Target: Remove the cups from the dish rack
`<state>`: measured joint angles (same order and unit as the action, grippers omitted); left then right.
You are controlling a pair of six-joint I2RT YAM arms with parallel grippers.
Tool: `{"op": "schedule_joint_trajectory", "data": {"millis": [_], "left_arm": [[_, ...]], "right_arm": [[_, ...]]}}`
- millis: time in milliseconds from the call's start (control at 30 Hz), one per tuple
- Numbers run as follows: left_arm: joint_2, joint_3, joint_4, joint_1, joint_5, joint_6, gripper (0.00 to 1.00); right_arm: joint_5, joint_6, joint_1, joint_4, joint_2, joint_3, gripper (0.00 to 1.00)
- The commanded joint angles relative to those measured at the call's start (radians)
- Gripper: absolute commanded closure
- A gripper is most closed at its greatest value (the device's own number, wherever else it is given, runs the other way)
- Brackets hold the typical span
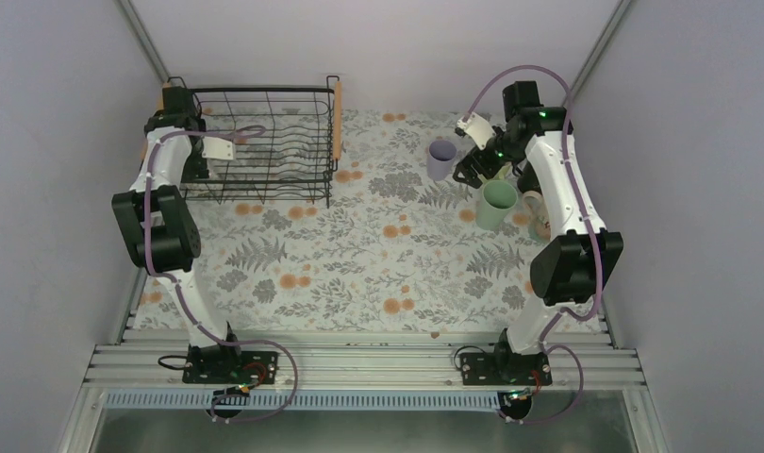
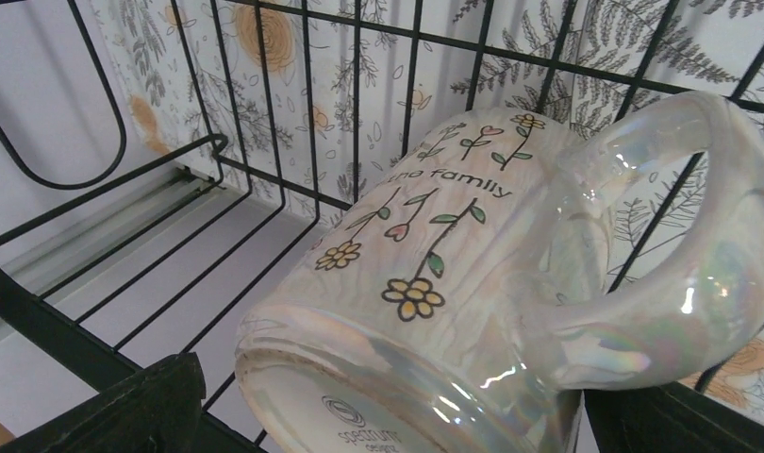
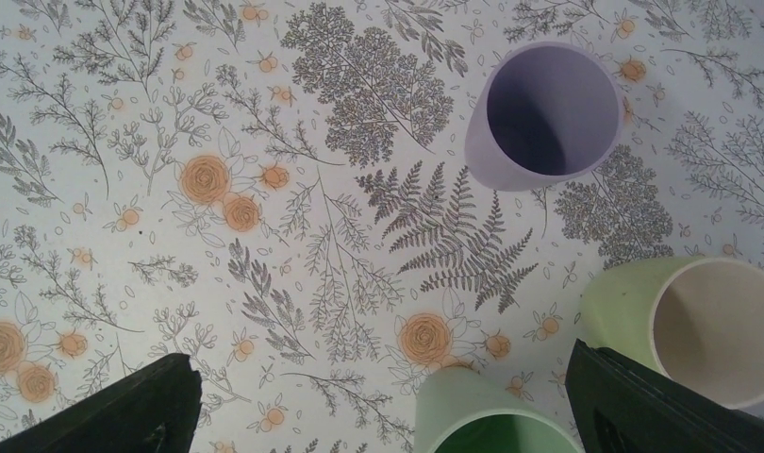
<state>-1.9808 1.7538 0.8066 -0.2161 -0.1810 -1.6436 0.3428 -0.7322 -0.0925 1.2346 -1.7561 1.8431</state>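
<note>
The black wire dish rack [image 1: 265, 142] stands at the back left. My left gripper [image 1: 201, 162] reaches into its left end. In the left wrist view a pearly white mug [image 2: 435, 283] with painted flowers stands upside down, tilted, in the rack. It sits between my open fingers [image 2: 124, 415], with a small gap at the left one. My right gripper [image 3: 383, 420] is open and empty above the table, over the mint green cup [image 3: 491, 415]. The lavender cup [image 3: 546, 113] and a light green cup [image 3: 708, 321] stand upright close by.
In the top view the lavender cup [image 1: 441, 159], the mint green cup [image 1: 497, 205] and a beige cup [image 1: 532, 201] cluster at the back right under the right arm. The floral tablecloth [image 1: 359, 255] covers the table. Grey walls close in both sides.
</note>
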Motion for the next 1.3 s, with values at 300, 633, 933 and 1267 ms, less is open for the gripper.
{"op": "schedule_joint_trajectory", "data": {"millis": [300,633,933,1267], "left_arm": [[-0.091,0.158,0.065,0.026,0.138,0.034,0.03],[-0.155,0.143,0.001,0.050,0.092,0.011,0.06],[-0.227,0.218,0.056,0.051,0.068,0.005,0.18],[-0.295,0.338,0.107,0.073,0.036,0.040,0.44]], "right_arm": [[0.025,0.010,-0.008,-0.027,-0.011,-0.032,0.00],[0.022,0.000,-0.006,-0.049,0.021,-0.080,0.00],[0.024,-0.003,0.002,-0.071,0.026,-0.118,0.00],[0.043,-0.011,0.013,-0.108,0.024,-0.167,0.00]]}}
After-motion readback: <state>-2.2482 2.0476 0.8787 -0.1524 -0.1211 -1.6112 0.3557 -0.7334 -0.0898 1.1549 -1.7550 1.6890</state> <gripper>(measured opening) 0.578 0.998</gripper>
